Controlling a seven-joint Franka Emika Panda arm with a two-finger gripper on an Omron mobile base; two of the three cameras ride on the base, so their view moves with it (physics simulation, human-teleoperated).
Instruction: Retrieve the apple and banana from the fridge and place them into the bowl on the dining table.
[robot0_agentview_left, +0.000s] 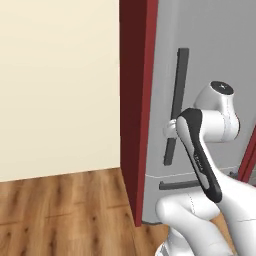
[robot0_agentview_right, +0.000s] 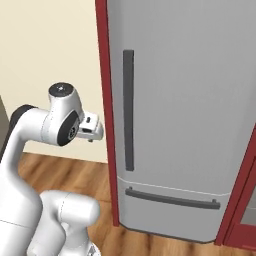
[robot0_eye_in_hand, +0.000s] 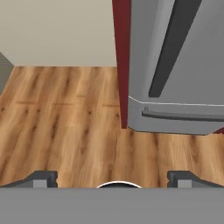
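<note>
arm raised and bent, gripper (robot0_eye_in_hand: 112, 178) spread wide

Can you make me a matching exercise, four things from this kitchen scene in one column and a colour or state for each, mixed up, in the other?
Things:
1. fridge
2. vertical handle
3. side panel
4. gripper

Descriptions:
A. dark red
B. open and empty, pointing down at the wooden floor
C. grey, door closed
D. dark bar

Pairs: 1-C, 2-D, 3-A, 4-B
</note>
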